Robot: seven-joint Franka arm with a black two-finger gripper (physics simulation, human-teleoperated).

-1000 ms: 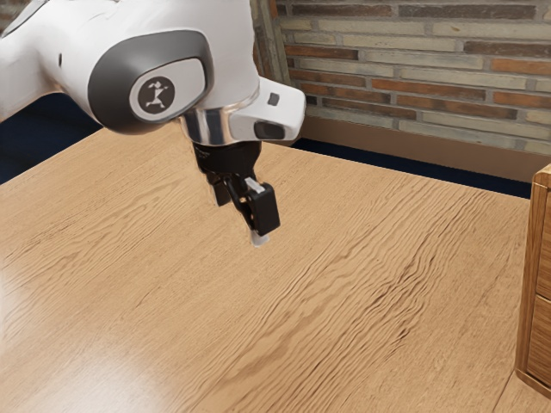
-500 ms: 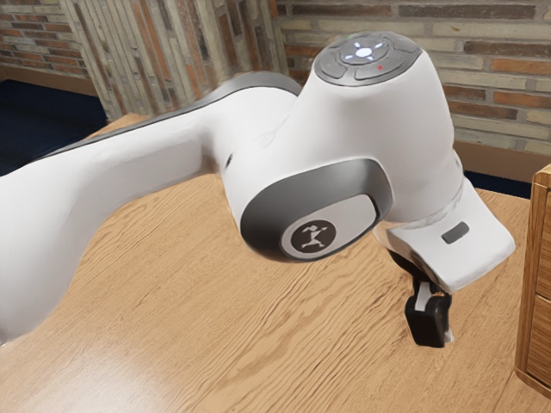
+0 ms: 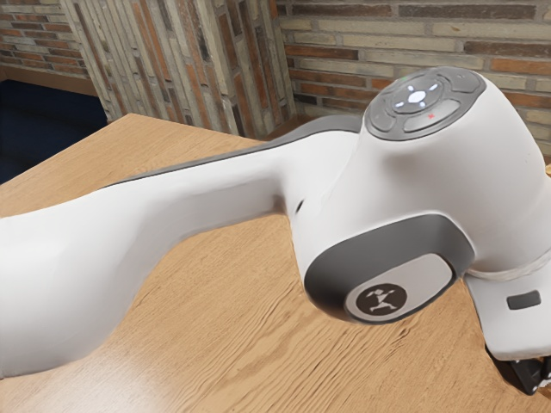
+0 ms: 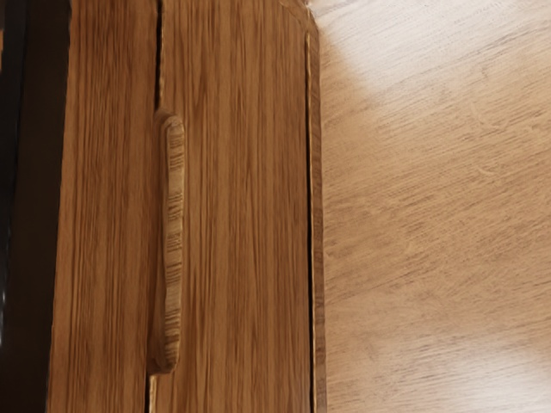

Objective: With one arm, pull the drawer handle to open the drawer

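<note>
The wooden drawer front (image 4: 232,215) faces my hand in the wrist view. A long wooden bar handle (image 4: 170,245) is mounted on it, and a thin seam runs beside the handle. The cabinet's edge (image 4: 313,258) meets the tabletop (image 4: 430,215). In the exterior view only a black bit of my gripper (image 3: 532,375) pokes out under the white wrist at the lower right corner. The cabinet is hidden behind my arm (image 3: 258,206) there. The seams look flush and the handle is untouched.
The wide wooden table (image 3: 215,327) stretches across the exterior view's left and middle. A brick wall (image 3: 344,34) stands behind it. A dark gap (image 4: 26,215) lies past the drawer front on the side away from the tabletop.
My arm has swung farther toward the exterior view's right and dropped lower, so it now covers the cabinet. The gripper has slid to the lower right corner.
</note>
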